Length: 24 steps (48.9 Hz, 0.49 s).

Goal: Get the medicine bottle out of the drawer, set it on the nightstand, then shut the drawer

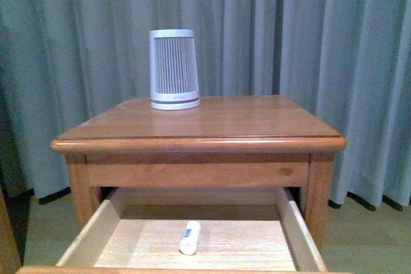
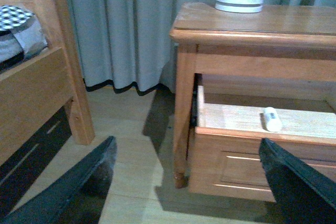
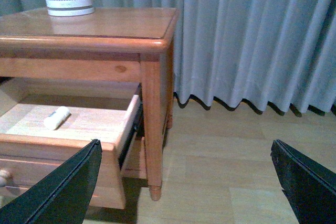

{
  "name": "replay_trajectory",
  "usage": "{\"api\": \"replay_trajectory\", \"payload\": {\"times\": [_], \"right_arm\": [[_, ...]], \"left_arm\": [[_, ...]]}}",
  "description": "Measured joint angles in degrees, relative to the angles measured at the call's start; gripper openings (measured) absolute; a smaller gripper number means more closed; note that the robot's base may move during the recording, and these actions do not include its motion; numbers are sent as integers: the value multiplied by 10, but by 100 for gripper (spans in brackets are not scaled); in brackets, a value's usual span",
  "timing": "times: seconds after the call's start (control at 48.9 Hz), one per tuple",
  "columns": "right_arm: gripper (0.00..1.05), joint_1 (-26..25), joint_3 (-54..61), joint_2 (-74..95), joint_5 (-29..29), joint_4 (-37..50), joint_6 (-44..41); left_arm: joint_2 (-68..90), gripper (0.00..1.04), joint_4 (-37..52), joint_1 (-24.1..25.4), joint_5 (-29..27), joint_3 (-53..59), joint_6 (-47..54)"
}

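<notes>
The small white medicine bottle [image 1: 190, 237] lies on its side on the pale wood floor of the drawer [image 1: 94, 235], which stands pulled out of the orange-brown nightstand [image 1: 257, 123]. The bottle [image 2: 272, 119] also shows in the left wrist view inside the drawer [image 2: 252, 156], and as the bottle [image 3: 56, 117] in the right wrist view inside the drawer [image 3: 113, 135]. My left gripper [image 2: 189, 182] is open, held back off the nightstand's left front corner. My right gripper [image 3: 186, 182] is open near the nightstand's right front leg, over bare floor. Neither touches anything.
A large white ribbed cylinder [image 1: 174, 68] stands at the back of the nightstand top. Grey curtains [image 1: 334, 43] hang behind. A wooden bed frame [image 2: 37, 93] with bedding is left of the nightstand. Light wood floor [image 3: 231, 161] lies around.
</notes>
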<state>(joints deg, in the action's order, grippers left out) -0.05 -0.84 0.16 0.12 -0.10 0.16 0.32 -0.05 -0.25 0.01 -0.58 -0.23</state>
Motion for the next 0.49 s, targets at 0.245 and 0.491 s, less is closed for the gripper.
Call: {"api": "replay_trajectory", "payload": {"times": [0.245,0.491], "right_arm": [[98,0,0,0,-3,0,0],[98,-1,0,0,-3,0,0]], "left_arm": [[-1,98,0,0,0,0,0],[-1,98,0,0,-2,0,0]]}}
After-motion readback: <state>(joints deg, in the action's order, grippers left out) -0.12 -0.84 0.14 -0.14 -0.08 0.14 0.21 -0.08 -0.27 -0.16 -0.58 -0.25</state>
